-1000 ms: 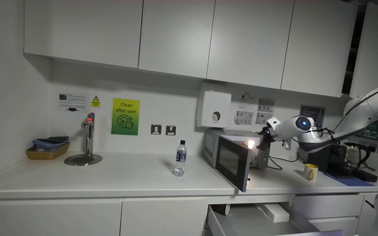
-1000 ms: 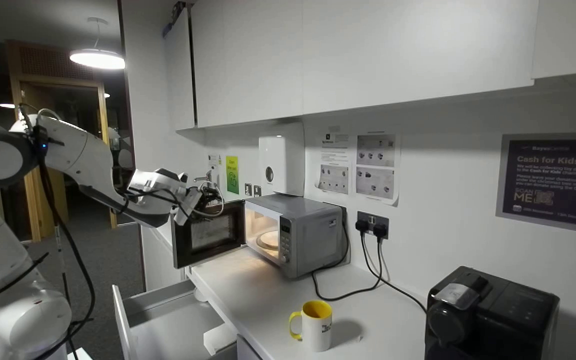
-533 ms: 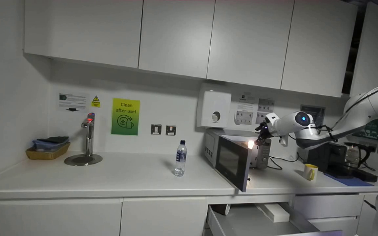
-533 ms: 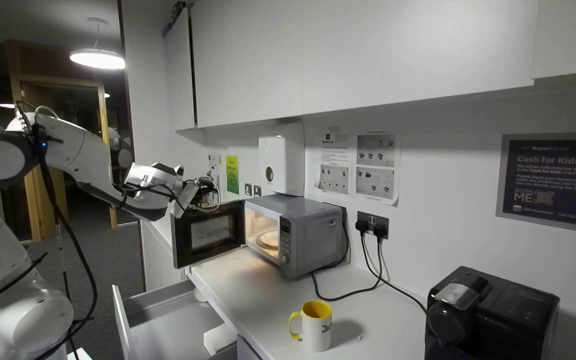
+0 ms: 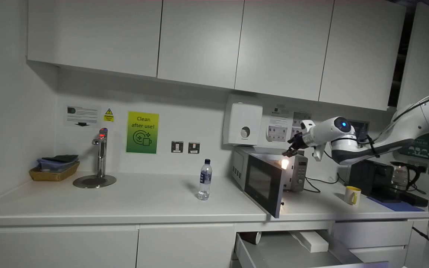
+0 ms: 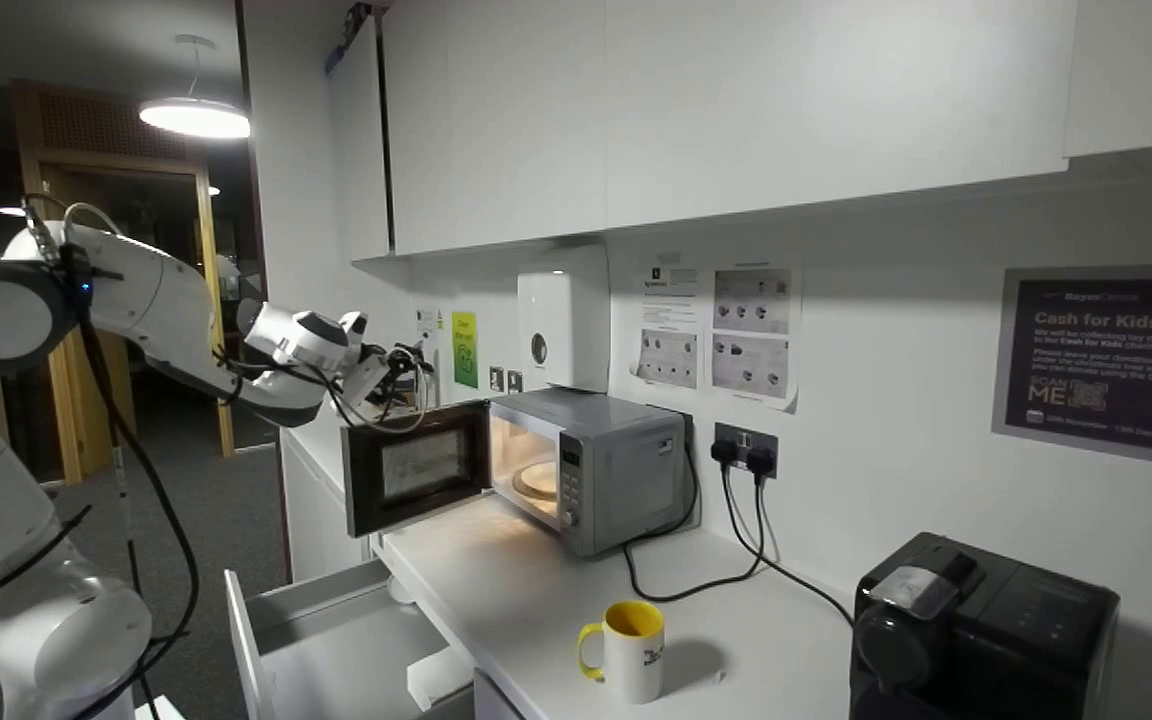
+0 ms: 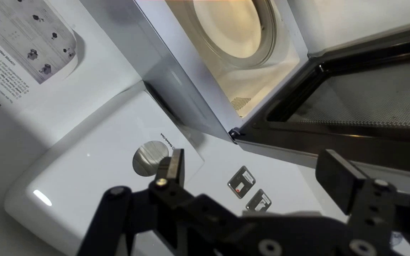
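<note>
My gripper [image 7: 251, 160] stands open in the wrist view, its black finger pads [image 7: 340, 177] wide apart with nothing between them. Beyond the gap are wall switches [image 7: 241, 181]. In both exterior views the gripper [image 5: 288, 147] hangs at about the height of the microwave's top, near the opened door [image 6: 416, 470]; I cannot tell how close it is. The grey microwave [image 6: 626, 470] is lit inside, with a round turntable [image 6: 536, 480] showing. Seen from the wrist, the dark door [image 7: 368, 142] runs behind one finger, and the turntable [image 7: 230, 28] appears at the top.
Below the counter a drawer [image 6: 336, 650] is pulled out, with a white box [image 5: 313, 241] inside. A white and yellow mug [image 6: 636, 665], a water bottle [image 5: 205, 184] and a black coffee machine [image 6: 986, 640] stand on the counter. A towel dispenser [image 6: 563, 320] and cupboards [image 5: 285, 48] are above.
The gripper has risen and, in an exterior view, shifted left toward the microwave door. The jaws look open throughout. Microwave, door, mug, bottle and drawer have not moved.
</note>
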Controlling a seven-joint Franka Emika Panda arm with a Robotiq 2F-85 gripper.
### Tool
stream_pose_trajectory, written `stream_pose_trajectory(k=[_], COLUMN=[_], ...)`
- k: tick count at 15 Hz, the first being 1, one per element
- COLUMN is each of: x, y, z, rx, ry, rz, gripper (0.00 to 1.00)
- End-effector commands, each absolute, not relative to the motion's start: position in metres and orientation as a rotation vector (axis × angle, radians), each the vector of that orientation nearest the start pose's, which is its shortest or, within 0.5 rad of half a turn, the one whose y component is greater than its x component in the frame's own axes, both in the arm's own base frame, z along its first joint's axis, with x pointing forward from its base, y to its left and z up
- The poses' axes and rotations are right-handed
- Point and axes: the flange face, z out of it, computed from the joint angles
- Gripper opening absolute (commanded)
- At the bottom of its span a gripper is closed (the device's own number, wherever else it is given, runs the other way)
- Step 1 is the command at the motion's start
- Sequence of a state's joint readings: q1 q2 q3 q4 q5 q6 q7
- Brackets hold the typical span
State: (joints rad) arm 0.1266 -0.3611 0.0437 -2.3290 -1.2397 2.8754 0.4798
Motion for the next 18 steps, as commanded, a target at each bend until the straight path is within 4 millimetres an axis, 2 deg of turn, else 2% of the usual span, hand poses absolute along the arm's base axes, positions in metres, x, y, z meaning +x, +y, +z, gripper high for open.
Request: stream_pose_trajectory(k=[1,5,10,13,16,17,18], x=[0.449,0.436,0.418,0.41,0.407,0.418,0.417], y=[0.137,0.128,0.1,0.086,0.077,0.084,0.081], z=[0.576,0.594,0.607,0.607,0.604,0.604,0.603], rx=[2.174,2.237,2.334,2.372,2.377,2.395,2.396], ry=[0.792,0.653,0.305,0.138,0.032,0.079,0.054], rz=[1.317,1.41,1.55,1.62,1.664,1.62,1.629], gripper=[1.0,1.0,1.0,1.0,1.0,1.0,1.0])
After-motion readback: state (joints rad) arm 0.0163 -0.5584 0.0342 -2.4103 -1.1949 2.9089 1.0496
